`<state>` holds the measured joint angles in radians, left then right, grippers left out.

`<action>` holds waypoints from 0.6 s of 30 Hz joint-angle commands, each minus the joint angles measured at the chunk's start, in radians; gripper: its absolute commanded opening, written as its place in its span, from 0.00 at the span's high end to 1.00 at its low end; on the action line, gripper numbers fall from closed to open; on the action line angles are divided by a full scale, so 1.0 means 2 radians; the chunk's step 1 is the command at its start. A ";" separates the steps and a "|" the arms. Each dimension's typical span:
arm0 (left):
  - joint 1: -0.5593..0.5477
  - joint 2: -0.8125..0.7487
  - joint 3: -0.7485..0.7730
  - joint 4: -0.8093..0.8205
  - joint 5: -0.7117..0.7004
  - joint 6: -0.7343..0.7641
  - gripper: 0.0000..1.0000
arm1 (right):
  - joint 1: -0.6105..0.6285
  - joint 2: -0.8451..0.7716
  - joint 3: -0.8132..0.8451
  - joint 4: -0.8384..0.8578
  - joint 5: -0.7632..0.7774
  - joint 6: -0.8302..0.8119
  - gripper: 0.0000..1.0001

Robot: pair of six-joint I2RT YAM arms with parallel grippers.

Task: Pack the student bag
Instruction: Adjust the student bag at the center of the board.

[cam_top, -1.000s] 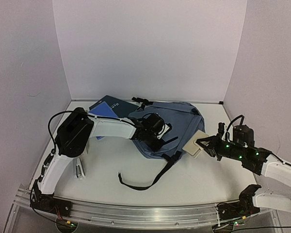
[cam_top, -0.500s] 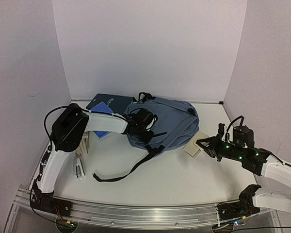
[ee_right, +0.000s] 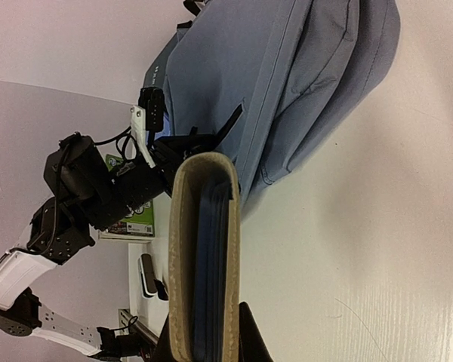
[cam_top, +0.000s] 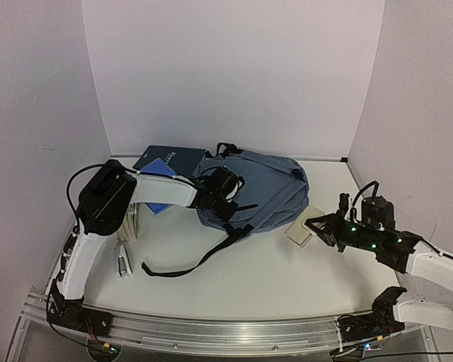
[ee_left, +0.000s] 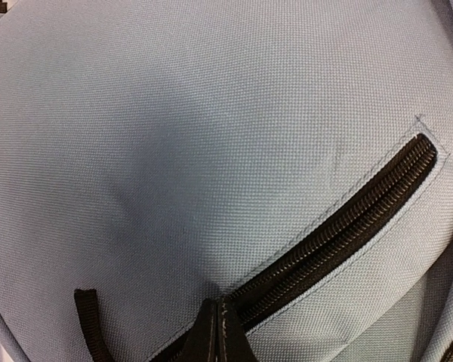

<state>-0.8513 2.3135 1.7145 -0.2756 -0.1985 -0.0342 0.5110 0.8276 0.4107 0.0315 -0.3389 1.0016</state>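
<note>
The student bag, blue-grey with black zippers, lies at the back middle of the table. My left gripper is shut on the bag at the black zipper of its front pocket. In the left wrist view the fingertips are pressed together on the zipper line. My right gripper is shut on a tan-covered book with blue page edges, held just right of the bag. In the right wrist view the book stands edge-on in front of the bag.
A dark blue book lies at the back left, partly under the bag. A stack of books and a small black-and-white object lie at the left. The bag's black strap trails over the table's middle. Walls close off three sides.
</note>
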 commanded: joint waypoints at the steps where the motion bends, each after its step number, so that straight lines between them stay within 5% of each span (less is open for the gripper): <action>1: 0.029 -0.043 0.027 -0.007 0.003 -0.021 1.00 | 0.001 0.002 -0.002 0.019 0.006 0.008 1.00; 12: 0.065 -0.142 -0.046 -0.018 0.163 -0.133 0.94 | 0.001 0.008 0.000 0.019 0.007 0.005 1.00; 18: 0.110 -0.126 -0.042 -0.055 0.179 -0.181 0.76 | 0.001 0.002 0.002 0.019 0.006 0.007 1.00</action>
<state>-0.6928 2.0594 1.6273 -0.3154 0.1012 -0.2975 0.5110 0.8433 0.4072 0.0296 -0.3347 1.0078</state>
